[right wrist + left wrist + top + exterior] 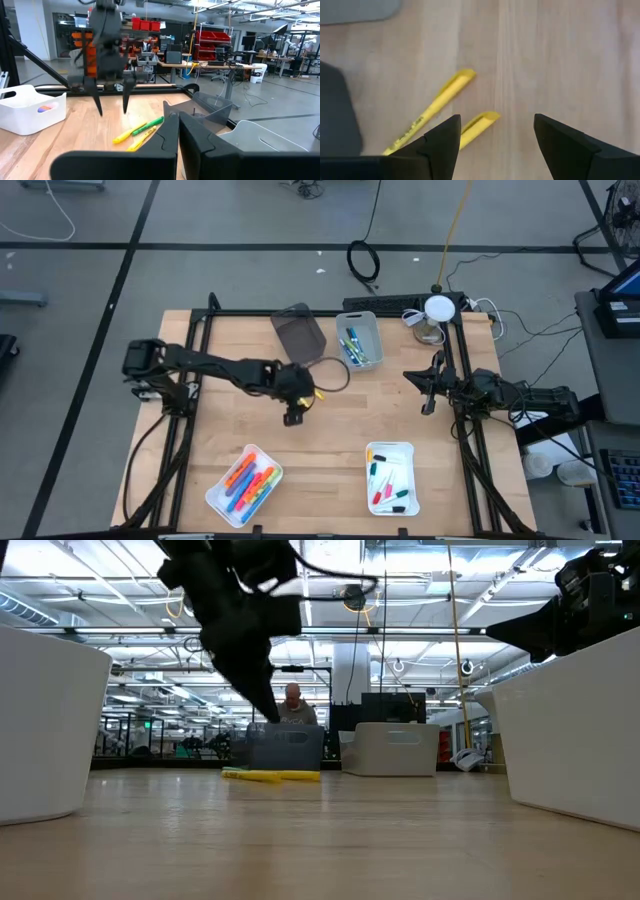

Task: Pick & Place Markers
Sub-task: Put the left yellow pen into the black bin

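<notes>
Two yellow markers (435, 105) (479, 122) and a green marker (148, 125) lie flat and close together on the wooden table near its middle (317, 392). My left gripper (497, 132) hangs open about a hand's width above the table beside them, fingers slanting down, a little nearer the table's near edge than the markers (293, 418). One yellow marker's end shows next to one fingertip; nothing is between the fingers. My right gripper (179, 135) waits shut at the table's right side (430, 395), pointing level toward the middle.
A grey bin (298, 330) stands slightly turned at the far middle, beside a white bin (358, 315) holding markers. Near the front edge stand a white tray (213, 500) of chunky coloured markers and another (390, 446) of thin ones. A person (293, 705) sits beyond the table.
</notes>
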{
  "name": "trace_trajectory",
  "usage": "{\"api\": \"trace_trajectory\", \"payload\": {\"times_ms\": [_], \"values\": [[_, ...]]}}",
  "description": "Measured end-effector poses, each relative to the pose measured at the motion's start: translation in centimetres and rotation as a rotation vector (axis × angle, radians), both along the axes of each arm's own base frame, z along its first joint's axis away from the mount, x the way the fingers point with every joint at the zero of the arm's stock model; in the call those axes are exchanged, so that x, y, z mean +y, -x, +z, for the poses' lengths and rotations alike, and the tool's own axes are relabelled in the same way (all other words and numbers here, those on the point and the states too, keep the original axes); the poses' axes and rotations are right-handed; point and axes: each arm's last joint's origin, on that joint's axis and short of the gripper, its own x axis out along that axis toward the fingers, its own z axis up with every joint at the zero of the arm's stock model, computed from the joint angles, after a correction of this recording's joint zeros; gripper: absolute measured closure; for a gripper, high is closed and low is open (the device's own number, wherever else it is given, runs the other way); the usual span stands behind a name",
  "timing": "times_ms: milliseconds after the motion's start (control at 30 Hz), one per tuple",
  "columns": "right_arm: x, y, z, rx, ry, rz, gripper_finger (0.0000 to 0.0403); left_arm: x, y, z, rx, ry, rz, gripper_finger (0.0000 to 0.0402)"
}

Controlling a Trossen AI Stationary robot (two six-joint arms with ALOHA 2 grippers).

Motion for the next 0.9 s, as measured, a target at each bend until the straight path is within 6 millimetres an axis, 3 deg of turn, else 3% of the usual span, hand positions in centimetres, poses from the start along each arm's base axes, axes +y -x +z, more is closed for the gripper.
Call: {"api": "trace_trajectory", "payload": {"times_ms": [333, 533, 767, 900], "values": [[0.0, 0.0, 0.0, 0.000, 0.000, 0.000, 0.0403, 0.0, -0.9, -3.7, 0.142, -0.182, -0.156, 0.0144], [0.0, 0.0, 0.0, -0.001, 0.000, 0.000, 0.0403, 0.5, -1.2, -5.9, 0.209, -0.183, -0.163, 0.0144], [0.0, 0.0, 0.0, 0.000, 0.000, 0.000, 0.0403, 0.4, -1.4, -6.9, 0.230, -0.136, -0.179, 0.0146], [0.0, 0.0, 0.0, 0.000, 0.000, 0.000, 0.0403, 0.3, -1.3, -6.7, 0.227, -0.094, -0.154, 0.0176]]}}
